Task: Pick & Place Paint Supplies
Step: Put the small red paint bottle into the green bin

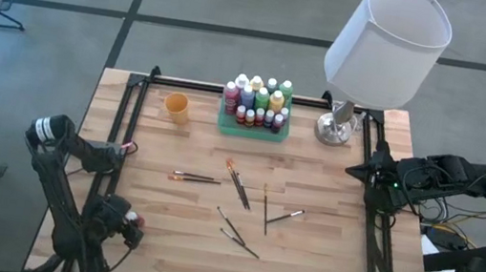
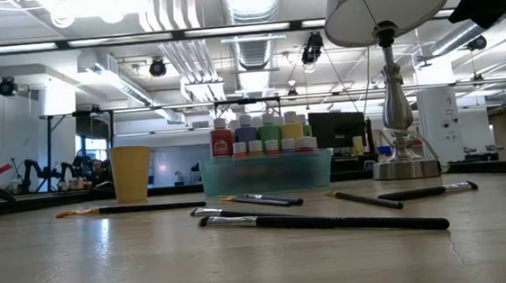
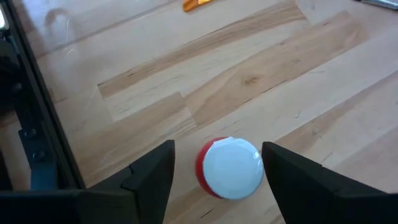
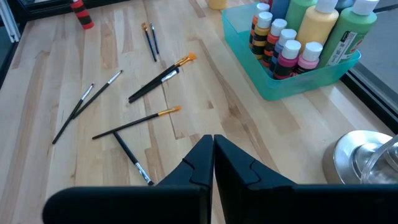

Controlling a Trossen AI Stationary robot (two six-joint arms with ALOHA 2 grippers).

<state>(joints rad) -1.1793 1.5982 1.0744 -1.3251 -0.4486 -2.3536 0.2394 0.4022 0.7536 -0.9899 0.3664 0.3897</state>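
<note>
A small red paint bottle (image 3: 229, 168) with a pale cap stands upright on the wood near the table's near left corner. My left gripper (image 3: 217, 177) hangs over it, open, with one finger on each side of the cap; a gap shows beside one finger (image 3: 155, 177). The high view shows this gripper (image 1: 128, 223) low on the left. Several more bottles (image 1: 256, 99) stand in the green tray (image 1: 253, 130) at the far middle. Several thin brushes (image 1: 237, 185) lie flat mid-table. My right gripper (image 4: 213, 152) waits shut above the table's right edge.
An orange cup (image 1: 177, 107) stands left of the tray. A lamp with a white shade (image 1: 387, 42) and a metal base (image 1: 336, 126) stands at the far right. Black rails (image 1: 128, 129) run along both sides. Bare wood lies around the red bottle.
</note>
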